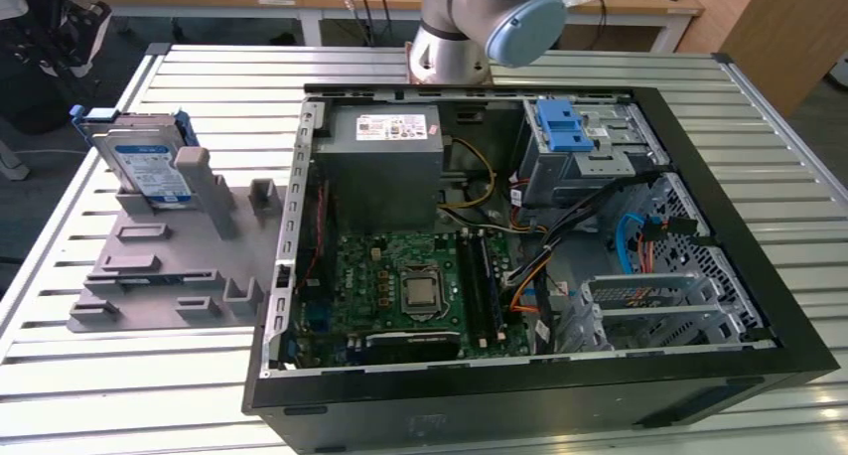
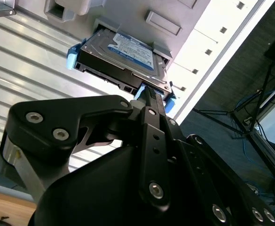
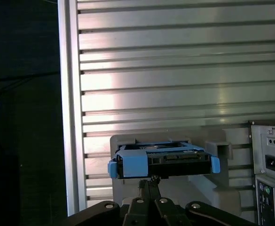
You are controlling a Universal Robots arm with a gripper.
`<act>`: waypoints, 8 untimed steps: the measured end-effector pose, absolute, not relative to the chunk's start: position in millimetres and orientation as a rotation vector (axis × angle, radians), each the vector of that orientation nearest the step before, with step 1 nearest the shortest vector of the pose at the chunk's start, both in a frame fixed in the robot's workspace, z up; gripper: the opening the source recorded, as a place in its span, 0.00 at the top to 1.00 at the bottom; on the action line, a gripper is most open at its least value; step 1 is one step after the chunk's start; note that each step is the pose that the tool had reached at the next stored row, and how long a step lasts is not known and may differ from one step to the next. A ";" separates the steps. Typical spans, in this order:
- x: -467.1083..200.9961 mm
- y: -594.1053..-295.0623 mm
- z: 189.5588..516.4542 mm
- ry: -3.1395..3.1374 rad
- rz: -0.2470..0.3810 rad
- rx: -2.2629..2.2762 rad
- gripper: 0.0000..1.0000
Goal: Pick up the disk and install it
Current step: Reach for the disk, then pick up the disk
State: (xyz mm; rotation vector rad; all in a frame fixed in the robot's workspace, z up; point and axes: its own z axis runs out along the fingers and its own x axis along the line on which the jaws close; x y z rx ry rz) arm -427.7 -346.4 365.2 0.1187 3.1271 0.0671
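Silver-grey with a blue rail frame, the disk (image 1: 143, 167) stands on edge in a slot of the grey holder (image 1: 159, 266). The holder sits on the slatted metal table (image 1: 199, 87), at the exterior view's left of the open computer case (image 1: 742, 276). In both wrist views the gripper (image 2: 150, 94) (image 3: 152, 180) is closed with its fingertips together, holding nothing and aimed at the disk's edge.

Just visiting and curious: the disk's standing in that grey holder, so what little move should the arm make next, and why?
Probably ease the gripper toward the disk. The disk stands on edge in its grey holder, ungripped, and the gripper, seemingly shut, points at its near edge.
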 end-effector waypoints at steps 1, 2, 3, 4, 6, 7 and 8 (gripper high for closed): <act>-428.5 -346.3 365.1 3.127 0.067 0.119 0.89; -429.1 -346.3 365.1 3.127 0.067 0.119 0.89; -429.2 -346.3 365.0 3.127 0.067 0.119 0.89; -429.2 -346.3 365.0 3.127 0.067 0.119 0.89; -429.3 -346.3 365.1 3.127 0.067 0.119 0.89; -429.4 -346.3 365.1 3.127 0.067 0.119 0.89; -429.4 -346.3 365.0 3.127 0.067 0.119 0.89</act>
